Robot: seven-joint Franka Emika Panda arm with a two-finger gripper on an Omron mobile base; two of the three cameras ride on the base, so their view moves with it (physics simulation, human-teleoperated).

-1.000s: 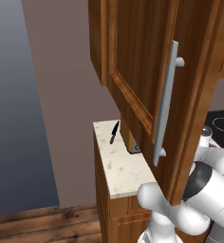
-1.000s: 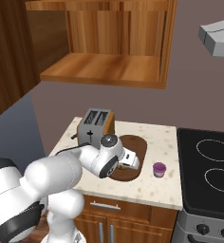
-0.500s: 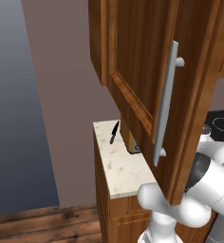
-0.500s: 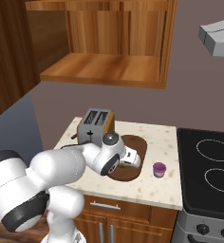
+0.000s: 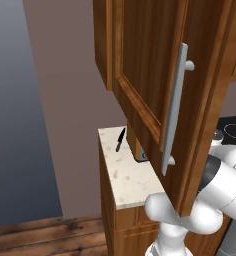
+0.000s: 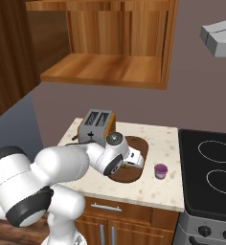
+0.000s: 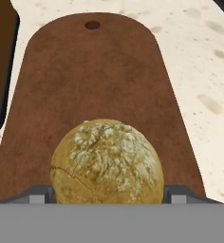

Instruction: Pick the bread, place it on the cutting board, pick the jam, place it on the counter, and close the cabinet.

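Observation:
The bread [image 7: 106, 161], a round golden-tan bun, sits between my gripper's [image 7: 109, 193] two fingertips, which press on its sides. It is just over the near end of the dark brown cutting board [image 7: 90, 80]. From the right base view, my gripper [image 6: 134, 160] is low over the cutting board [image 6: 134, 177] beside the toaster. The small purple jam [image 6: 160, 170] stands on the counter [image 6: 163, 139] just right of the board. The cabinet [image 6: 105, 67] above is open with a bare shelf, and its door [image 5: 150, 75] with the silver handle [image 5: 174, 107] swings out to the left.
A silver toaster [image 6: 96, 125] stands at the back left of the counter. The black stovetop [image 6: 210, 167] borders the counter on the right. A black knife [image 5: 120, 139] lies near the wall on the counter [image 5: 125, 175]. The open door hangs over the counter's left end.
My arm's elbow has swung higher, while the hand has stayed low over the cutting board with the bread. The jam and the door have not moved.

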